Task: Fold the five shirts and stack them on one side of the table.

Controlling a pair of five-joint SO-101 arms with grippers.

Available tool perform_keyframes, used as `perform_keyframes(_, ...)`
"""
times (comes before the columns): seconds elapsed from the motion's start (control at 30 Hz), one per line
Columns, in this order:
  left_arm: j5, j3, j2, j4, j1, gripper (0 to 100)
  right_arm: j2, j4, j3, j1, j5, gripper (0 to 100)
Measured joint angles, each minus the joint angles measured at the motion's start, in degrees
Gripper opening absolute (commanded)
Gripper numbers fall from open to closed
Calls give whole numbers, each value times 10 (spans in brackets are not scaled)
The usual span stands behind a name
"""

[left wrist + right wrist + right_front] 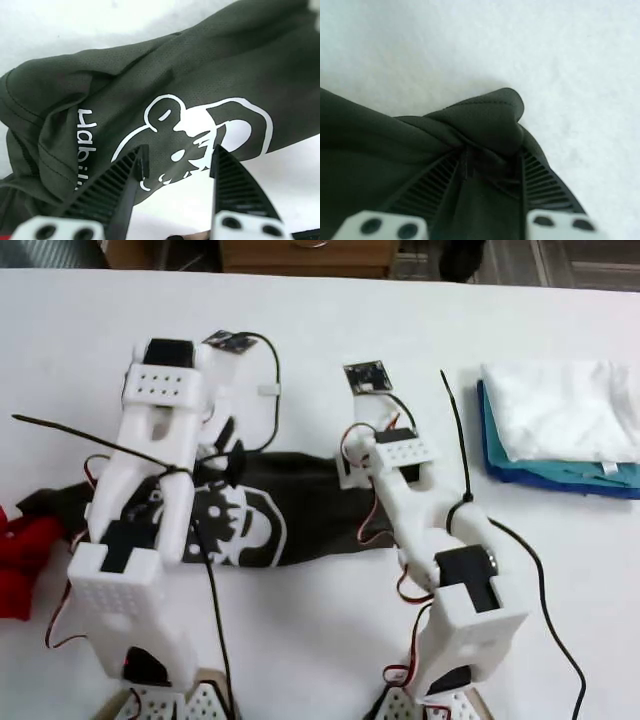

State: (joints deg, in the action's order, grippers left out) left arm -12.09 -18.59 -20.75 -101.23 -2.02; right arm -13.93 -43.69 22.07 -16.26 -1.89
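Observation:
A dark green shirt (pixel 300 505) with a white printed figure lies stretched sideways across the middle of the white table (pixel 420 320). My left gripper (pixel 228 455) hangs open just above the print (pixel 200 125), with nothing between its fingers; in the left wrist view the gripper (pixel 180 155) frames the shirt (pixel 200 60). My right gripper (pixel 352 468) is at the shirt's right end. In the right wrist view that gripper (pixel 493 159) is open at a bunched fold of the shirt (pixel 485 117), lying on the table.
A stack of folded shirts (pixel 560 420), white on top of teal and blue, sits at the right side. A crumpled red shirt (pixel 25 555) lies at the left edge. Cables trail from both arms over the cloth.

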Motion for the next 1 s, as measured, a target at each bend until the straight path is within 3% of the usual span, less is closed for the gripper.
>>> perform_keyframes(0.6,0,0,0,17,0,218,0,0,0,0,0,149)
perform_keyframes(0.7,-25,0,0,17,0,216,0,0,0,0,0,149)
perform_keyframes(0.9,-65,0,0,19,-4,111,0,0,0,0,0,149)
perform_keyframes(1.0,-66,0,0,61,-21,111,0,0,0,0,0,149)
